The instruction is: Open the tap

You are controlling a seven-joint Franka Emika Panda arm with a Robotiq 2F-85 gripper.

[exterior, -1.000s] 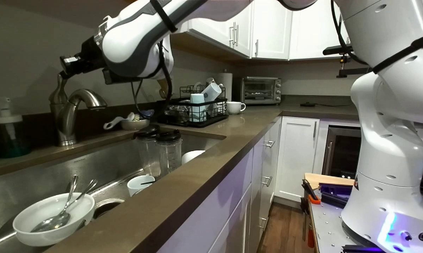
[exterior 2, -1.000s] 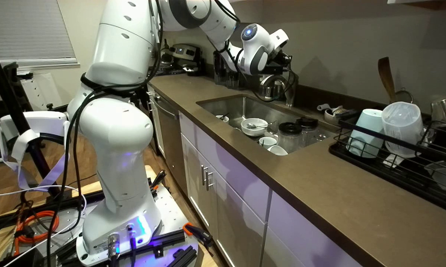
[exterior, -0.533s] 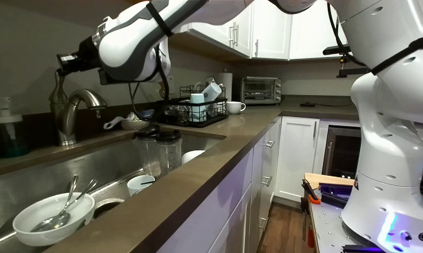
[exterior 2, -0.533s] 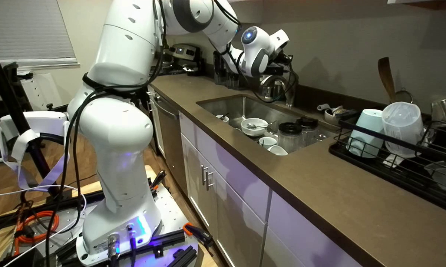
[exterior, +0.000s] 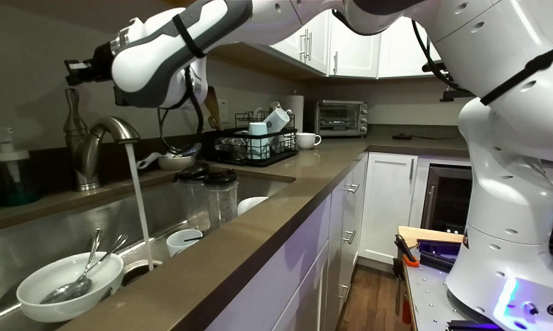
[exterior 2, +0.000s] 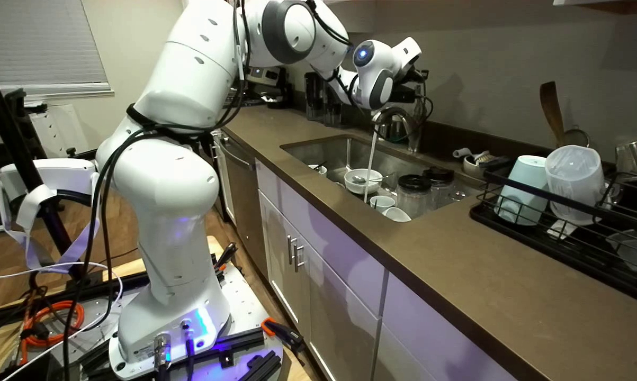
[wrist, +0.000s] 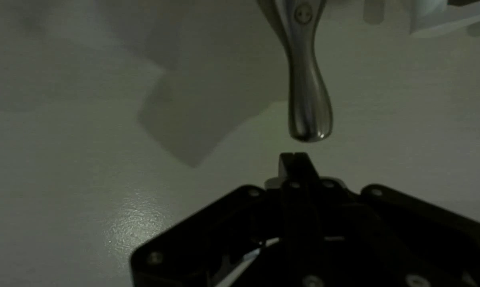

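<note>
The tap is brushed steel with a curved spout; it also shows in an exterior view. Its lever handle stands up, leaning slightly back. A stream of water runs from the spout into the sink; the stream also shows in an exterior view. My gripper is just above the handle's top, apart from it. In the wrist view my gripper has its fingertips pressed together with nothing between them. The handle ends a small gap beyond them. In an exterior view the wrist hides the fingers.
The sink holds a white bowl with spoons, a cup and clear containers with black lids. A soap bottle stands beside the tap. A black dish rack and upper cabinets are further along the wall.
A second ago my gripper was at the handle's top and no water ran. The handle has swung up and back, water now flows, and my gripper has risen off the handle.
</note>
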